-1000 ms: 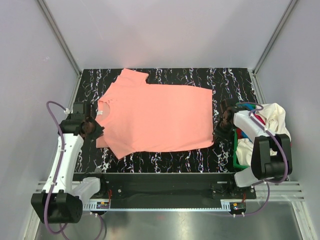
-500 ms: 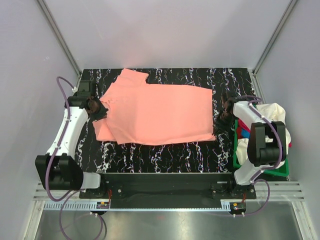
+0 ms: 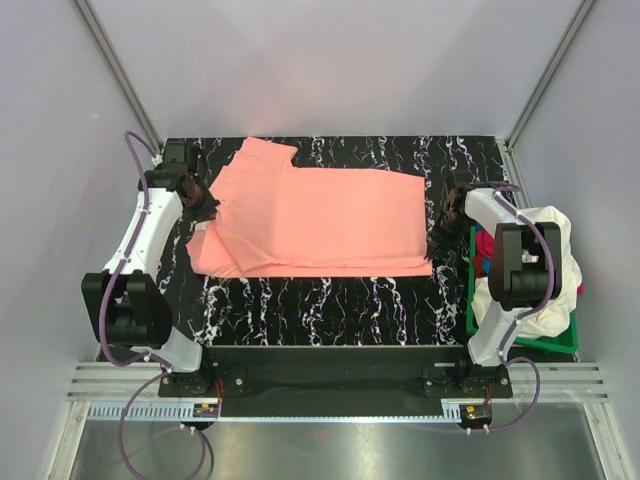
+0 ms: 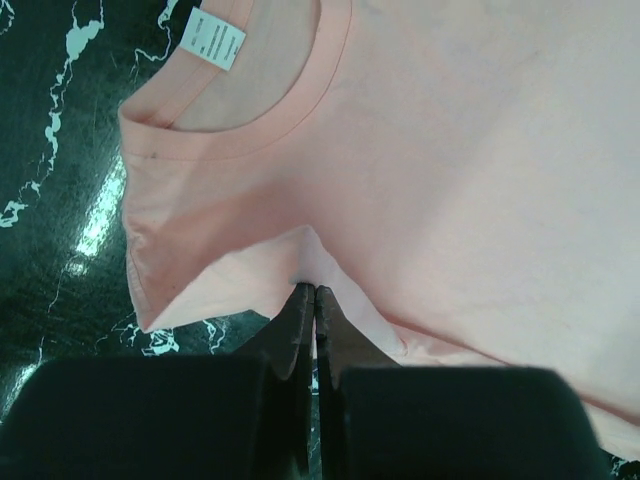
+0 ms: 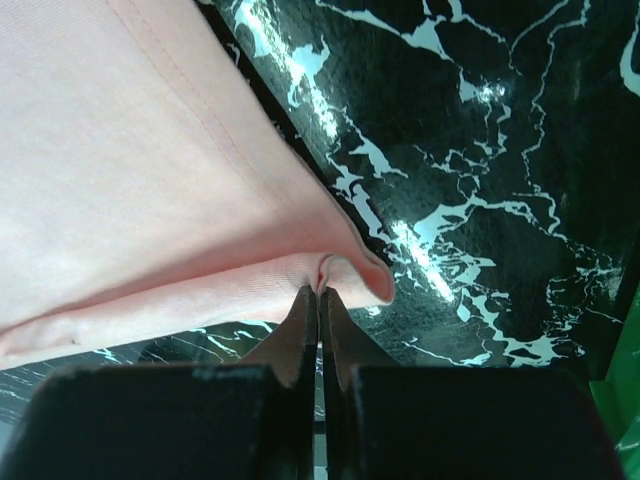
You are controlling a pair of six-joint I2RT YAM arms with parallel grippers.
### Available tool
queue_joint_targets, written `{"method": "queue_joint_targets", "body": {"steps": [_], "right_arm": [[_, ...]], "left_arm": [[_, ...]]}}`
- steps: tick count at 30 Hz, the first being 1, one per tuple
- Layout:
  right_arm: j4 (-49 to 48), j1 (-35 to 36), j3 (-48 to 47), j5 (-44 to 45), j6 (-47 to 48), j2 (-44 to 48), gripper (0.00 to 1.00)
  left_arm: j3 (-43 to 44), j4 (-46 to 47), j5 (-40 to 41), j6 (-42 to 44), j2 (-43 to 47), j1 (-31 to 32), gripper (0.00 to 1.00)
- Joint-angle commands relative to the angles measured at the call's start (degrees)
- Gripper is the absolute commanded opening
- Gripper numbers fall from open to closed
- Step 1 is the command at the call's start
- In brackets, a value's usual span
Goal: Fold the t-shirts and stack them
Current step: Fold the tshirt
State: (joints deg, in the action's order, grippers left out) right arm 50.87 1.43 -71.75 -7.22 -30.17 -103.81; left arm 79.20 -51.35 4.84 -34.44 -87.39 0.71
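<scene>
Two pinches on one garment: left gripper (image 3: 204,207) is clamped tight on a tuck of the salmon-pink t-shirt (image 3: 320,215) just beside the collar, near the neck label (image 4: 213,38); right gripper (image 3: 444,226) is clamped on the hem corner at the opposite end. The shirt lies spread on the black marbled table (image 3: 330,310), collar toward the left arm, with its near long edge doubled over.

Judgement: gripping both ends of the same side keeps that edge taut and straight, so a lengthwise fold lands even.

Other laundry, a cream-white shirt (image 3: 548,228) on top, sits in the green basket (image 3: 474,318) at right, not yet folded.
</scene>
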Motion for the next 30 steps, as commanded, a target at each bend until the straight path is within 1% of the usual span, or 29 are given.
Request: {"method": "queue_joint_targets", "body": {"steps": [1, 4, 12, 22, 30], "right_arm": [[0.11, -0.46, -3.13, -1.39, 1.17, -1.83, 0.00], [0.45, -0.46, -4.80, -1.21, 1.26, -2.88, 0.00], [2.04, -0.90, -8.32, -0.95, 1.26, -3.42, 0.00], [1.78, -1.08, -9.03, -1.48, 1.26, -5.00, 0.00], [1.33, -1.17, -9.81, -1.48, 0.82, -5.96, 0.00]], "left_arm": [[3.85, 2.04, 1.84, 1.21, -1.37, -0.01, 0.00], [4.91, 2.22, 2.54, 1.48, -2.69, -0.18, 0.00], [7.55, 2.66, 1.23, 2.44, -6.29, -0.71, 0.00], [10.89, 2.92, 1.14, 3.06, -10.95, -0.62, 0.00], [12.12, 4.07, 1.31, 2.71, -11.66, -0.71, 0.00]]}}
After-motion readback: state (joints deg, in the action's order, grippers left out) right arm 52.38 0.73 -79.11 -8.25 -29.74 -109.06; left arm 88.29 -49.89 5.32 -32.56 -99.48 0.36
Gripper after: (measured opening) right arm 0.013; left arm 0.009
